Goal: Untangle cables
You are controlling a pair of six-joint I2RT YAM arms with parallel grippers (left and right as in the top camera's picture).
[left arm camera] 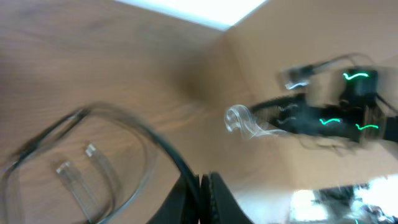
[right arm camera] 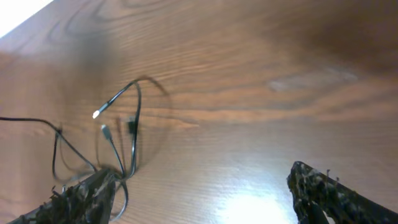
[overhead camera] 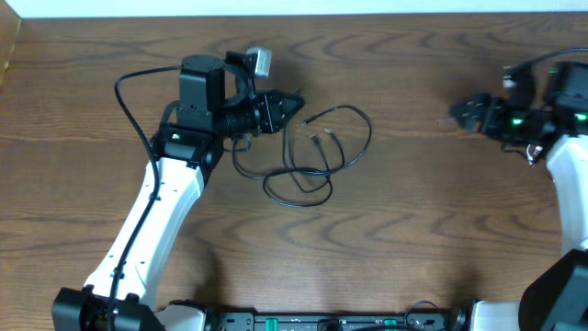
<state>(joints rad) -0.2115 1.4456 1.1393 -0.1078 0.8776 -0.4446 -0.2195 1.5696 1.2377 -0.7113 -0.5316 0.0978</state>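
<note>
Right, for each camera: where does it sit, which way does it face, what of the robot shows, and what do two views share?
Overhead: fixed above the table, looking straight down; shows left arm and right arm, left gripper at the cables, right gripper away.
Left wrist: on the left arm, looking past its closed fingers across the table; blurred.
Right wrist: on the right arm, looking down between its spread fingers toward the cables.
Shared: all three show the cables; the left wrist view also catches the right arm.

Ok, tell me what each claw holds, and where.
Left claw pinches the black cable partway along its length, away from its ends. Right claw is open, holding nothing.
</note>
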